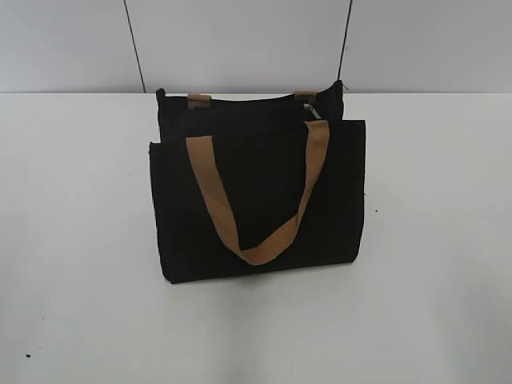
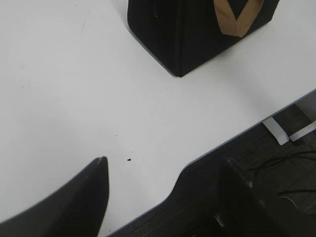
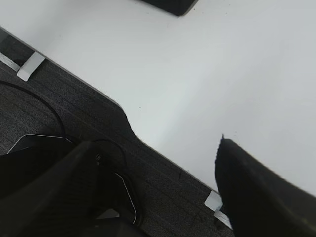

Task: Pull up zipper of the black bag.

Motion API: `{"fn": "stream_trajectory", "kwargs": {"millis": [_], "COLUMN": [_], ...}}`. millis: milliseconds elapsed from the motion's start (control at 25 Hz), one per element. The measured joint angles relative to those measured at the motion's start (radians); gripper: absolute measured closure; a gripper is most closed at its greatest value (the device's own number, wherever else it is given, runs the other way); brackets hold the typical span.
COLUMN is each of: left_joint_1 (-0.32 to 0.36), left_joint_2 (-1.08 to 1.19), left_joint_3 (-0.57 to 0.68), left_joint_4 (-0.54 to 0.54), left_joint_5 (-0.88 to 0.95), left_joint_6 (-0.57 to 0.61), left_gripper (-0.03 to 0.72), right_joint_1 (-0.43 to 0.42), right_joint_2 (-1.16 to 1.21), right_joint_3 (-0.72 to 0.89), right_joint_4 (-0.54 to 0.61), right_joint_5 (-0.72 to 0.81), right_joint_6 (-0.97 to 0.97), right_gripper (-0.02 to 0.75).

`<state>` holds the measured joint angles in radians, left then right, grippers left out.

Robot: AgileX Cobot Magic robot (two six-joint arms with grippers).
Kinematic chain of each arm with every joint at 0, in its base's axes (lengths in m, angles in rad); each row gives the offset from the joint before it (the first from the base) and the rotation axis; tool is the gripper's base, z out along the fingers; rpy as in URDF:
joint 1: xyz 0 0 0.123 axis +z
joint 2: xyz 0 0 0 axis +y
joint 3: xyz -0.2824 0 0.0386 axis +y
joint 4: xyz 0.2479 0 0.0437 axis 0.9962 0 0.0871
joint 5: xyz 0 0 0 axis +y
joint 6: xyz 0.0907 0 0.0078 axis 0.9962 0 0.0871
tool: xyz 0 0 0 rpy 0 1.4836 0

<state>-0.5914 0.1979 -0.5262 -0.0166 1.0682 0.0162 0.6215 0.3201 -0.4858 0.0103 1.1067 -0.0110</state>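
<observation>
The black bag (image 1: 256,200) stands upright on the middle of the white table (image 1: 432,240). One tan strap (image 1: 264,208) hangs down its front face. The zipper (image 1: 248,102) runs along the top edge, with a small silvery pull tab (image 1: 315,113) near its right end. Neither gripper shows in the exterior view. My left gripper (image 2: 165,163) is open and empty over the table's front edge, far from the bag (image 2: 187,29). My right gripper (image 3: 154,142) is open and empty over the table's edge, with only a bag corner (image 3: 170,4) in its view.
The table's front edge (image 2: 207,158) has a curved notch, also seen in the right wrist view (image 3: 126,118). Below it lie dark carpet and cables (image 3: 59,128). A grey wall with dark seams (image 1: 136,48) stands behind the table.
</observation>
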Motion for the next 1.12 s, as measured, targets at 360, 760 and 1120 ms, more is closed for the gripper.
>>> {"fn": "stream_trajectory", "kwargs": {"millis": [360, 760, 1120], "left_joint_1": [0.058, 0.412, 0.534], "left_joint_2": [0.0, -0.03, -0.202], "left_joint_3": [0.0, 0.0, 0.0], "left_joint_4": [0.0, 0.0, 0.0], "left_joint_5": [-0.003, -0.003, -0.004], "left_joint_6": [0.0, 0.0, 0.0], "left_gripper": [0.167, 0.167, 0.167], "right_joint_1": [-0.058, -0.498, -0.634], "right_joint_2": [0.0, -0.165, -0.302], "right_joint_3": [0.001, 0.001, 0.001], "right_joint_4": [0.007, 0.014, 0.017], "right_joint_5": [-0.001, -0.002, -0.002], "right_joint_6": [-0.001, -0.002, -0.002], "right_gripper": [0.169, 0.169, 0.168]}}
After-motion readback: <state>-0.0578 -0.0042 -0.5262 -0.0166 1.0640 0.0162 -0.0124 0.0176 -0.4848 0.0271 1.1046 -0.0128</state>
